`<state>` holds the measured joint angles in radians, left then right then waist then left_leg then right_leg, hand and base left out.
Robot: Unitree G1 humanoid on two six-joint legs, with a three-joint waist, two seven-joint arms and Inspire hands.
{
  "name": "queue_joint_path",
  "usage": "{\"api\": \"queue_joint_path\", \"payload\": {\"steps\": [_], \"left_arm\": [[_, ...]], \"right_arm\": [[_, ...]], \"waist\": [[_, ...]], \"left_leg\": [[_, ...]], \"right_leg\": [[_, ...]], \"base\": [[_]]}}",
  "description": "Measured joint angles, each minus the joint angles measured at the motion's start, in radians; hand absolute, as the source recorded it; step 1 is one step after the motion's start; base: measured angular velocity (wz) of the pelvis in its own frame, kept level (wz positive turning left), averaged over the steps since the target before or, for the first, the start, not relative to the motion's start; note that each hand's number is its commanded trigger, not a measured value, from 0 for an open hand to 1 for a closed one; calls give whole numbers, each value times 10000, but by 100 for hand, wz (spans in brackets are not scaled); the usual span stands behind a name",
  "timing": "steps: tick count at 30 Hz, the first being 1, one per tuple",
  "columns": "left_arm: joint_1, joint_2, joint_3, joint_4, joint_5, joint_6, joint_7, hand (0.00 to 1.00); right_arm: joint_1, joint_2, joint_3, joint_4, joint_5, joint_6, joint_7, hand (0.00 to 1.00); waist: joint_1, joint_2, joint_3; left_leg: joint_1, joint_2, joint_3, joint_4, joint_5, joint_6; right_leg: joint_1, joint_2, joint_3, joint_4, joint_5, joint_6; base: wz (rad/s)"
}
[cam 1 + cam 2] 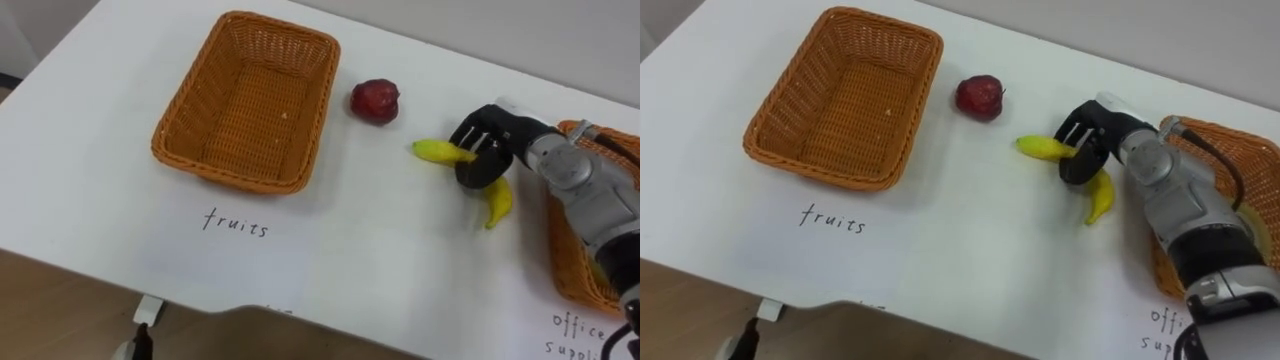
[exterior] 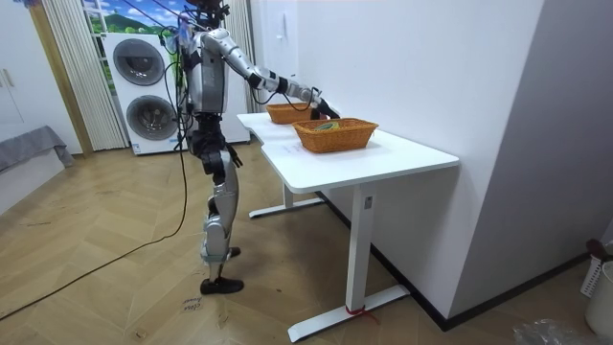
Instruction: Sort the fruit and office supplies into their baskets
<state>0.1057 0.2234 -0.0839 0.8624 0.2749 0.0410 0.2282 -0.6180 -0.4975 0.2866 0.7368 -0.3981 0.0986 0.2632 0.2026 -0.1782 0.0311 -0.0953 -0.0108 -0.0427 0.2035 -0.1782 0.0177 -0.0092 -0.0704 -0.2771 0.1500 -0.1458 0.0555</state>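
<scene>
1. I'm looking down at the white table (image 1: pixel 380 260). The right hand (image 1: pixel 490 135) is reaching in from the right, palm down over the banana (image 1: pixel 497 200).
2. Its fingers (image 1: pixel 465 135) are curled round the middle of the banana. The thumb side is hidden underneath, so I read it as a grasp rather than a bare touch.
3. One yellow end of the banana pokes out towards the left of the hand and the other curves down below it. It looks to be lying on the table, though from here I can't be sure it isn't slightly raised.
4. The red apple (image 1: pixel 375 100) sits on the table between the banana and the fruit basket (image 1: pixel 250 110), close to that basket's right rim but apart from it.
5. The fruit basket is a brown wicker tray at the left with nothing in it. A handwritten label (image 1: pixel 235 222) is on the table just in front of it.
6. The second wicker basket (image 1: pixel 565 265) is at the right edge, partly behind the forearm. I can't make out its contents from the head camera.
7. In the room view the robot stands upright at the long side of the table, with the right arm stretched out over it. Two stacked washing machines (image 2: pixel 144 86) are behind the robot.
</scene>
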Motion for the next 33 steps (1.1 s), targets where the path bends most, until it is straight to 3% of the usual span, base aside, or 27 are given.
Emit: {"api": "queue_joint_path", "payload": {"steps": [17, 22, 24, 28, 33], "left_arm": [[7, 10, 14, 46, 9, 4, -20, 0], [11, 14, 30, 215, 14, 4, -10, 0], [18, 13, 63, 214, 17, 4, -20, 0], [35, -41, 79, 214, 25, 12, -16, 0], [208, -89, 288, 140, 33, 13, 78, 0]], "right_arm": [[0, 1, 58, -94, 30, 23, 156, 100], [231, 2, 56, -1025, 130, 27, 308, 100], [233, 2, 49, -1327, 130, 22, 372, 100], [228, 1, 34, -2196, 132, 14, 375, 100], [222, 0, 5, -2912, 458, -101, 378, 100]], "waist": [[16, -18, -12], [-27, -2, -20], [-25, 29, -41], [-41, 191, -164], [-131, 202, -195]], "left_leg": [[7, 1, 117, 13, 0, 1], [-2, -1, 117, 12, 0, 1], [-1, -3, 117, 13, 0, 1], [30, -11, 91, 20, 1, 2], [240, -7, 87, -22, 3, 0]], "right_leg": [[-7, -6, 16, 3, 0, 0], [-18, -7, 15, 3, 0, 0], [-17, -11, 18, 3, 0, 0], [17, -26, 15, -1, 0, 0], [249, -29, -15, -13, -36, -56]], "base": [[0], [0], [0], [0], [2]]}}
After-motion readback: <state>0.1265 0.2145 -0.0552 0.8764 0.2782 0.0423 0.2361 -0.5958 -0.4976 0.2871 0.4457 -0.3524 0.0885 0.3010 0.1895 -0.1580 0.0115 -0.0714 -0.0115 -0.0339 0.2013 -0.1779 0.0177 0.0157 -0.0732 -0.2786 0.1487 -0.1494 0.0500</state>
